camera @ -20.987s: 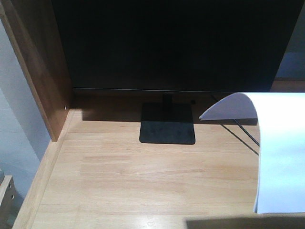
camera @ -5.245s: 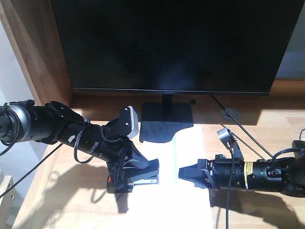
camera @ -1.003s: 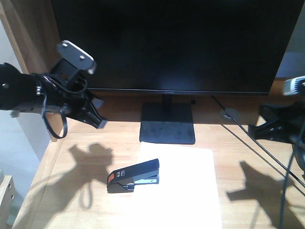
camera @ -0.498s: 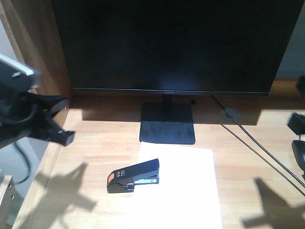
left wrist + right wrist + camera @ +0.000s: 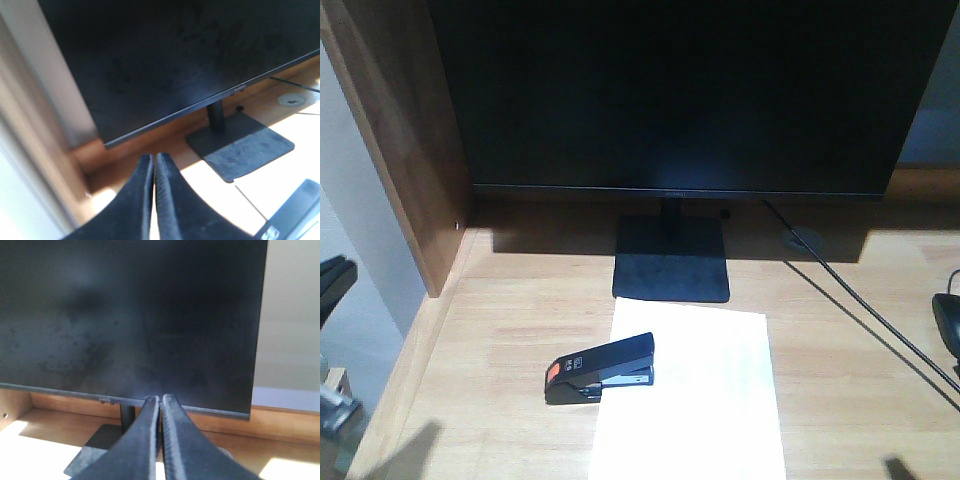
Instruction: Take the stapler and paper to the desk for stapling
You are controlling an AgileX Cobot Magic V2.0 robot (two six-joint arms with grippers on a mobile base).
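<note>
Lying flat on the surface (image 5: pixel 520 330), the paper (image 5: pixel 700 400) sits just in front of the monitor stand (image 5: pixel 671 262), its far edge touching or nearly touching the stand's front edge and its near end running off the bottom of the front view. The stapler (image 5: pixel 600 369) rests across the paper's left edge, in front of the stand and a little to the left of it; its open nose lies on the sheet and its rear end, with the orange-red label, sticks out onto bare wood. A black monitor (image 5: pixel 680 95) rises from the stand and fills the top of the view. A dark cable (image 5: pixel 865 320) runs from behind the stand toward the right, past a round grommet (image 5: pixel 803 238) just right of the stand. A wooden side panel (image 5: pixel 405 150) stands well left of the stand.

In the left wrist view the left gripper (image 5: pixel 154 172) points toward the monitor's lower edge to the left of the stand, its fingers (image 5: pixel 137 200) pressed together and holding nothing; a corner of the stapler shows at the lower right. In the right wrist view the right gripper (image 5: pixel 160 412) faces the monitor near the stand, fingers (image 5: pixel 175 445) likewise closed on nothing.
</note>
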